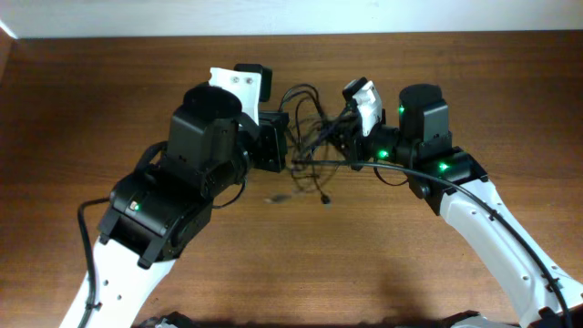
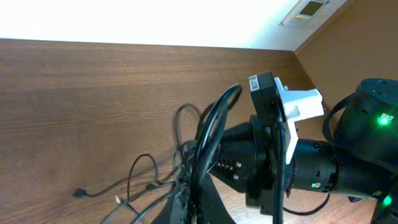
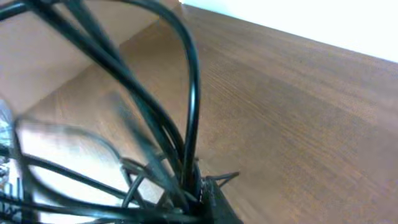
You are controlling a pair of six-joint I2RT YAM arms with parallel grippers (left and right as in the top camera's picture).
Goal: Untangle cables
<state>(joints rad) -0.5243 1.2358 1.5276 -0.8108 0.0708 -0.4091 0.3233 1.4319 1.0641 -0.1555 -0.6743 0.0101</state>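
Observation:
The cables (image 1: 308,128) are a tangle of thin black cords held above the table between my two grippers. My left gripper (image 1: 284,144) is shut on a bundle of the cables (image 2: 214,124), which loops up from its fingers (image 2: 198,200). My right gripper (image 1: 344,137) is shut on several strands of the cables (image 3: 186,112) that rise from its fingertips (image 3: 198,190). Loose cord ends with small plugs (image 1: 325,199) hang down toward the wood. Another plug end (image 2: 79,193) hangs above the table in the left wrist view.
The wooden table (image 1: 437,73) runs to a white wall at the back. The right arm's wrist and white camera mount (image 2: 298,106) sit very close in front of the left gripper. Thick arm wires (image 1: 492,210) run along the right arm.

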